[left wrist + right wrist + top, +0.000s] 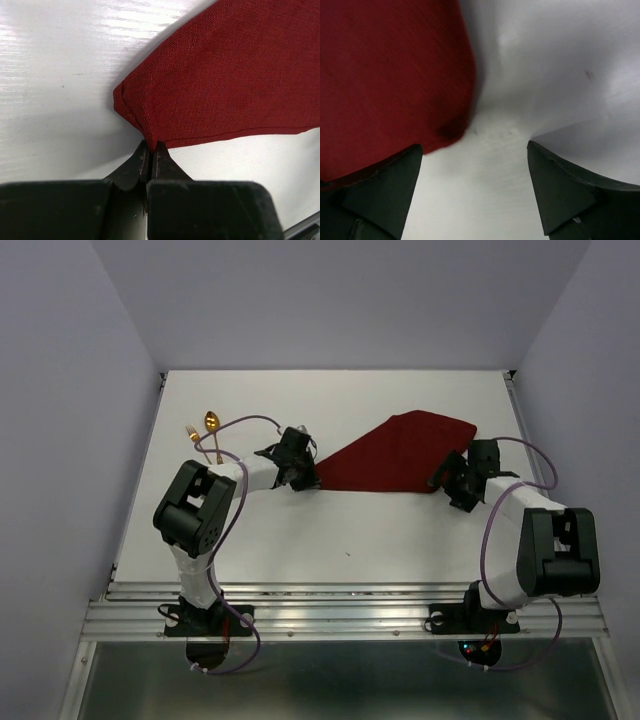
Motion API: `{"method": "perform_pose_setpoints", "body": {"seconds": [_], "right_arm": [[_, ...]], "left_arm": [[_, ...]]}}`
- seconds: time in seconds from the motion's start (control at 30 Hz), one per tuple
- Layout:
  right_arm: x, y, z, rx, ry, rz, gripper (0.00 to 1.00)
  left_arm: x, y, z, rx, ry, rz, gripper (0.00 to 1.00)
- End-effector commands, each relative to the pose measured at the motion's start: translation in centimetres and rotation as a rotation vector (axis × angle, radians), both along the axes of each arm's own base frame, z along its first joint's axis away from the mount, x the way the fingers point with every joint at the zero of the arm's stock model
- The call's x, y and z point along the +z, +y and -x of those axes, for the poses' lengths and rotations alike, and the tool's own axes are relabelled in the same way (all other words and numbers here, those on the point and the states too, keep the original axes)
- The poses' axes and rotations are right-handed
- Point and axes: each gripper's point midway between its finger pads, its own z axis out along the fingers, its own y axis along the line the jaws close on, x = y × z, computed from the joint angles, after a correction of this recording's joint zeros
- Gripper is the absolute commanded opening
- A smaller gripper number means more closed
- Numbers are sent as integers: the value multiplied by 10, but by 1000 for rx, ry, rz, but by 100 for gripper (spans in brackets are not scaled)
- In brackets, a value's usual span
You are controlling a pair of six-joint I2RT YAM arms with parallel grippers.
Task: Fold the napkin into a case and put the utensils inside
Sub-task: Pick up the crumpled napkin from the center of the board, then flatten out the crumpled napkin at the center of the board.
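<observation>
The dark red napkin (398,455) lies folded in a slanted shape in the middle of the white table. My left gripper (303,478) is shut on its left corner, and the left wrist view shows the cloth (225,80) pinched between the tips (151,147). My right gripper (447,483) is open at the napkin's right corner, and the right wrist view shows the cloth (390,75) beside the left finger (385,185), not gripped. The gold spoon (212,427) and the gold fork (192,436) lie at the far left.
The table (330,530) has grey walls on three sides and a metal rail along its near edge (340,605). The left arm's purple cable loops over the spoon handle area (245,423).
</observation>
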Motion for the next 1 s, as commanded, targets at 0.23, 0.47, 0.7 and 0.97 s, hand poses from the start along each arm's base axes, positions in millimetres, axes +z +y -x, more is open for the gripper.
{"method": "perform_pose_setpoints", "body": {"seconds": [0.23, 0.47, 0.7, 0.97], "right_arm": [[12, -1, -63, -41, -177, -23, 36], [86, -8, -128, -52, -346, 3, 1], [267, 2, -199, 29, -653, -20, 1], [352, 14, -144, 140, -800, 7, 4]], "left_arm": [[47, -3, -23, -43, -131, -5, 0], [118, 0, -71, -69, -272, -2, 0], [297, 32, -147, 8, -580, 24, 0], [388, 48, -95, -55, -732, 137, 0]]}}
